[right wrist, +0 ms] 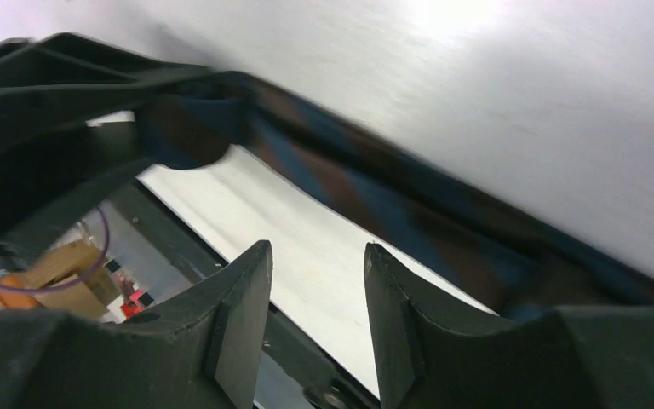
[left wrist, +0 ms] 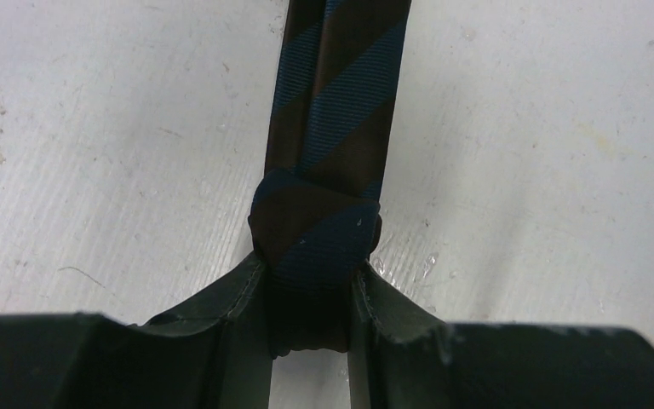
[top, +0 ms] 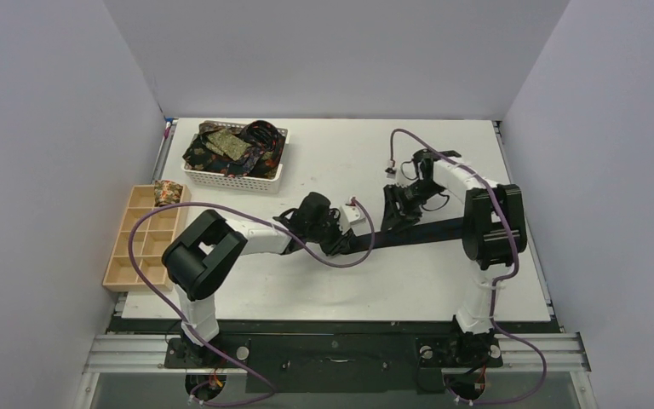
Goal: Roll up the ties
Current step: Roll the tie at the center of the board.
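The striped tie (left wrist: 332, 102) is dark, with slanting blue and brown bands. Its near end is wound into a small tight rolled end (left wrist: 315, 234). The rest runs flat on the tabletop (top: 341, 153). It lies on my side of the white basket (top: 237, 176) and off to the basket's right, stretching away from it in a long dark strip.

The basket holds a heap of patterned ties (top: 234, 146), gold and green on dark. A wooden tray (top: 116, 256) sits just left of the basket and nearer me. There is a small patterned roll (top: 167, 192) in the tray corner closest to the basket.

My left gripper (left wrist: 311, 315) is clamped on the rolled end, one finger pressed to each side. That arm lies low, reaching from below the basket out to its right.

My right gripper (right wrist: 315, 290) stands with its fingers apart and bare tabletop showing between them. The tie passes just beyond the tips as a blurred band. That arm rises well right of the basket, folds at a high elbow and bends back toward it.
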`<state>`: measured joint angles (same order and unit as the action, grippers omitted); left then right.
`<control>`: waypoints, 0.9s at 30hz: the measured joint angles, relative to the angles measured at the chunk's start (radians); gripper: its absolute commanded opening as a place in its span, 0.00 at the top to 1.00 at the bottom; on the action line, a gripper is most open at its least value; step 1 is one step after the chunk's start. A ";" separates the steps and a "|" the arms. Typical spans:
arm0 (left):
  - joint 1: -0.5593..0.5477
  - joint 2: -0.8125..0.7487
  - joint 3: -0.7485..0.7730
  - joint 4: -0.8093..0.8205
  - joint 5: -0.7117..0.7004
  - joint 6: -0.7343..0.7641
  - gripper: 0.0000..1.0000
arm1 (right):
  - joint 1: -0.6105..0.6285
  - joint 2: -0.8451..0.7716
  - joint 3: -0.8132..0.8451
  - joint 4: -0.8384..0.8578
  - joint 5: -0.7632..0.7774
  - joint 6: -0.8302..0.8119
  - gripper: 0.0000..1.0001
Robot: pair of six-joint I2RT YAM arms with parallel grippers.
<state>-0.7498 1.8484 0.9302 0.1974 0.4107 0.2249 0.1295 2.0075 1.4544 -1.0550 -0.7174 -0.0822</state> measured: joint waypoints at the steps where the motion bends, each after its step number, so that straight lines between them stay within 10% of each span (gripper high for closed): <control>1: -0.005 0.007 0.011 -0.006 -0.010 0.001 1.00 | 0.024 -0.011 -0.011 0.026 -0.022 0.020 0.59; 15: -0.054 0.014 0.034 -0.018 -0.126 0.050 1.00 | 0.187 -0.028 -0.154 0.382 -0.163 0.385 0.57; 27: -0.064 0.013 0.034 -0.018 -0.148 0.072 1.00 | 0.197 0.011 -0.153 0.394 -0.213 0.380 0.57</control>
<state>-0.8135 1.8618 0.9646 0.1799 0.2630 0.2966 0.3267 2.0186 1.3010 -0.6605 -0.9302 0.2981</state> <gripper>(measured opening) 0.257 0.431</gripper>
